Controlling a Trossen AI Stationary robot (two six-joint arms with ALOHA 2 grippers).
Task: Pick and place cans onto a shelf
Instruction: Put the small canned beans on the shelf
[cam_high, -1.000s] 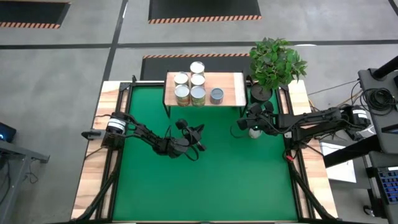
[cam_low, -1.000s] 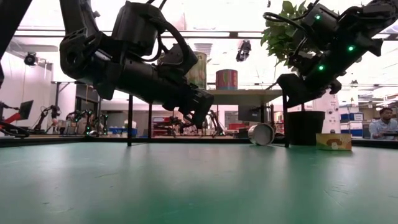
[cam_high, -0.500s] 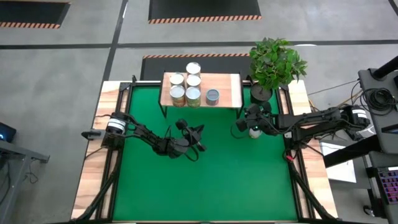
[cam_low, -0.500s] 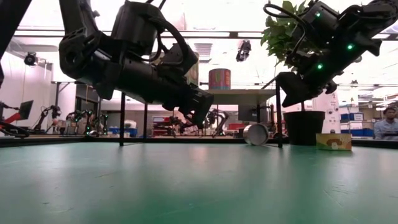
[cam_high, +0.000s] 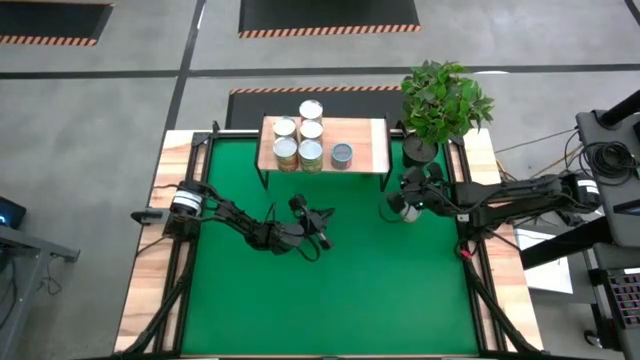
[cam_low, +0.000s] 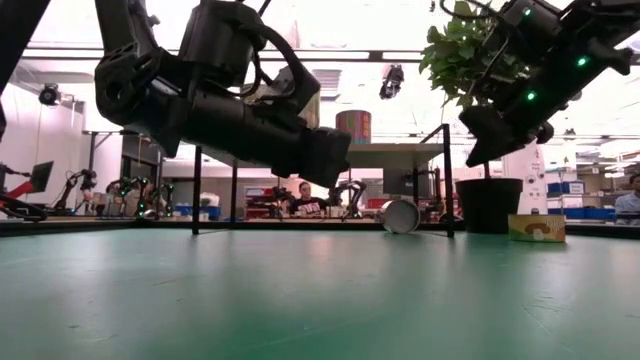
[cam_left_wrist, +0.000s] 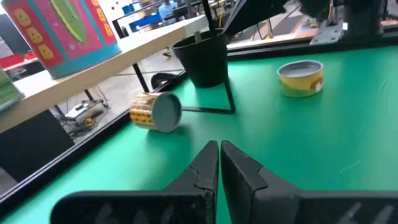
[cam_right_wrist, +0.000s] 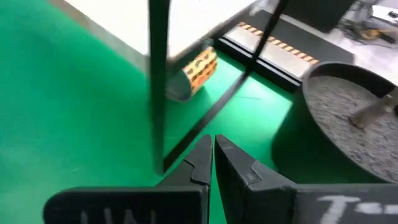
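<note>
Right gripper apparently shifted right; shelf unmoved, jaws closed.

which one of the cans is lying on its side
The orange-labelled can on the green table surface, beneath the light-wood shelf, lies tipped over. The yellow-labelled can on the mat and those on the shelf stand upright.

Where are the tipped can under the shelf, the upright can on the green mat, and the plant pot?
tipped can (cam_left_wrist: 156, 112), left wrist view, its round silvery end.
upright can (cam_left_wrist: 301, 78), left wrist view, its yellow side.
plant pot (cam_left_wrist: 205, 59), left wrist view, its black wall.
</note>
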